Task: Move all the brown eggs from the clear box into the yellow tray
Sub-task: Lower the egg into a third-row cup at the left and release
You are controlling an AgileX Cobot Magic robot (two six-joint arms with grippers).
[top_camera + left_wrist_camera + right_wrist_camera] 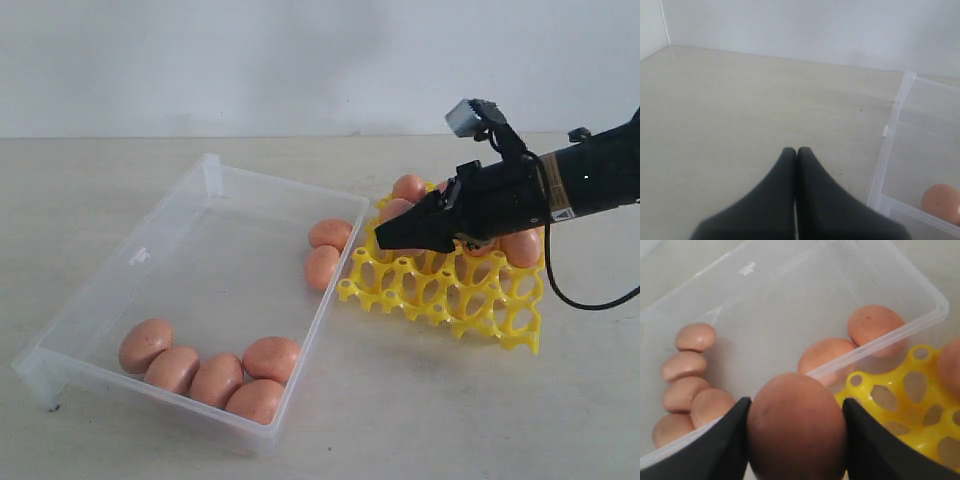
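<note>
Near end of box: five brown eggs (217, 378) lie huddled and touching in the corner of the clear box (130, 260) closest to the exterior camera.
Far side of box: two more eggs (325, 250) rest side by side against the long wall that faces the yellow tray (440, 295).
Right gripper: seen from its own wrist, the right gripper (796, 405) pinches the held egg (796, 445) between two black fingers (730, 440), one pressed to each side.
Held egg: it hangs above the line where the box's wall meets the tray's edge.
Tray: it stands on the pale table (420, 420) just beside the box, on the right of the exterior view, with eggs (522, 248) seated in cups along its far side (the arm covers part of that row, so their number cannot be told).
Left gripper: the left gripper (796, 150) has its fingers pressed together on nothing, well above bare table near a corner of the box; one egg (941, 202) shows through the clear plastic there.
Backdrop: a plain white wall (300, 60) rises behind the table.
</note>
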